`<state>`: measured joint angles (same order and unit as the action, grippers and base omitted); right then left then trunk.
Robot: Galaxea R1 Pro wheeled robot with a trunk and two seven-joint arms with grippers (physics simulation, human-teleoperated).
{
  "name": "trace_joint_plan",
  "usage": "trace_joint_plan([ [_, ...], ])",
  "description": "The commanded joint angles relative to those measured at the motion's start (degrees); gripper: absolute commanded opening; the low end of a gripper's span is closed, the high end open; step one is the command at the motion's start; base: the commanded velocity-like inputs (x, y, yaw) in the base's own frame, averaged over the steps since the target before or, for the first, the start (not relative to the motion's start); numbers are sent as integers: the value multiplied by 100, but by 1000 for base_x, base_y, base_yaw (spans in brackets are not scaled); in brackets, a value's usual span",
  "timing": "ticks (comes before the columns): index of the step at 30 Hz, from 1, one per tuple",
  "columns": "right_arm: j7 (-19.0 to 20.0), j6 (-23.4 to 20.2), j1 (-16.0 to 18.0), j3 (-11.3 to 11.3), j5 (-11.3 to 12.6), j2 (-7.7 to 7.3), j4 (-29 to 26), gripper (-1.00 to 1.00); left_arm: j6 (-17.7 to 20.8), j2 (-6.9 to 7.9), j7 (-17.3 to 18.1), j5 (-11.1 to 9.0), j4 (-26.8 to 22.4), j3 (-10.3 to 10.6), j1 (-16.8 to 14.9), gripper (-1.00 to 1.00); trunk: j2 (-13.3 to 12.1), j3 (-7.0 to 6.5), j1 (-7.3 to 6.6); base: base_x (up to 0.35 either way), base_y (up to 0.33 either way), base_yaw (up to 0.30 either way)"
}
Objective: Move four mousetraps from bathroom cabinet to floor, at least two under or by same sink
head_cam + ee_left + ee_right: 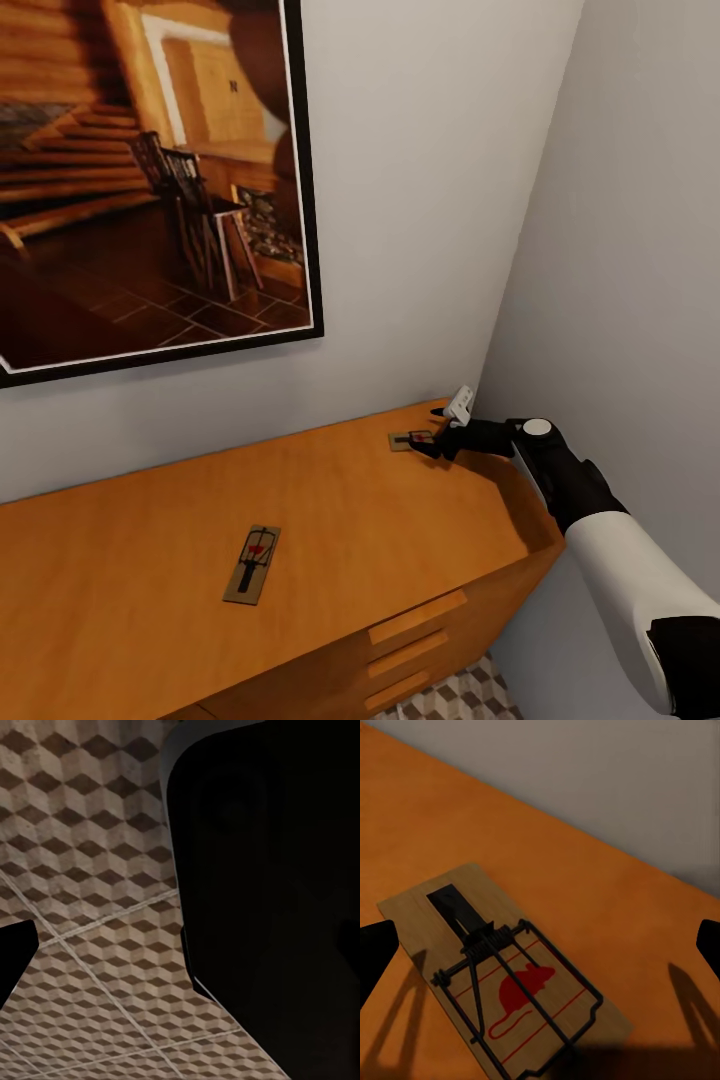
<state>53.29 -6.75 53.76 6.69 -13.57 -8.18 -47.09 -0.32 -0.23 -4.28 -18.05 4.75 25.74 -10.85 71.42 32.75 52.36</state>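
Tan wooden mousetraps lie flat on top of the orange-brown cabinet [330, 520]. One mousetrap [252, 564] rests near the front middle of the top surface. A second mousetrap [408, 440] sits near the rear right corner, close to the grey wall [420, 200]. The right tool [436, 432] is at this second mousetrap, its black fingers [375, 956] spread apart on either side of the board and casting shadows on the wood; contact cannot be confirmed. The red mouse mark and dark wire are visible on the board. The left tool's state cannot be told; its wrist view shows dark housing above the cube-patterned floor [90, 870]. A framed picture [150, 180] hangs above the cabinet.
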Motion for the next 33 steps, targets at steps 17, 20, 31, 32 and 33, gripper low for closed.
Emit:
trace_joint_plan([
  [17,14,-45,3,8,-6,-6,-11,100,-3,-15,-3,-50,9,45,-5,100,3,5,0,0,0,0],
  [20,14,-45,3,8,-6,-6,-11,100,-3,-19,-3,-50,7,45,-5,100,3,5,0,-2,0,0],
  [31,14,-45,3,8,-6,-2,-11,100,-3,-14,-6,-50,6,45,-3,100,3,5,0,-71,0,0],
  [32,14,-45,3,8,-6,-2,-11,100,-3,-14,-5,-50,7,45,-3,100,3,5,0,-17,0,0],
  [33,14,-45,3,8,-6,-3,-11,100,-3,-14,-5,-50,7,45,-4,100,3,5,0,-13,0,0],
])
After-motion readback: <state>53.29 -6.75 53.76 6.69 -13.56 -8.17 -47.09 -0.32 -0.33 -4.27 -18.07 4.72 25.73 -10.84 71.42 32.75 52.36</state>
